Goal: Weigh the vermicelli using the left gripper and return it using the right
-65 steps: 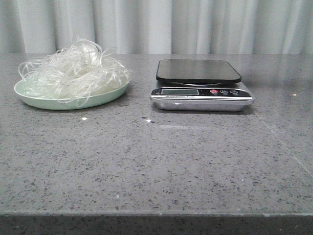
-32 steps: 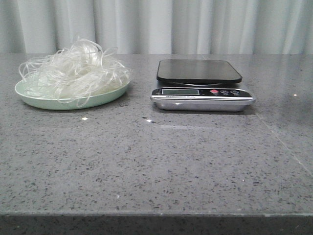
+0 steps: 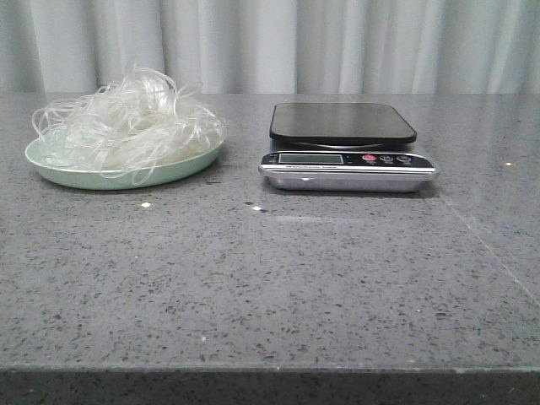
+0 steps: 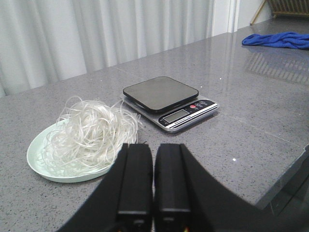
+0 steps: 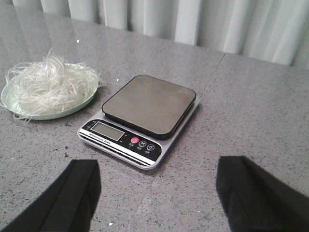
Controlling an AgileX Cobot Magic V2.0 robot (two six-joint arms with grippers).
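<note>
The vermicelli (image 4: 91, 133) rests on its green plate (image 4: 36, 162) at about eleven o'clock beyond the left gripper (image 4: 153, 193) (fingers pressed together, empty), nothing having shifted since earlier.

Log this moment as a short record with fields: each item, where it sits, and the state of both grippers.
vermicelli: fluffy nest of translucent whitish noodle strands, piled on the plate
plate: shallow pale green round plate, on the table left of the scale
scale: silver digital kitchen scale with black square platform, platform bare
table: grey speckled stone table
left gripper: fingers closed together, holding nothing, short of the plate
right gripper: fingers wide apart, holding nothing, short of the scale
</note>
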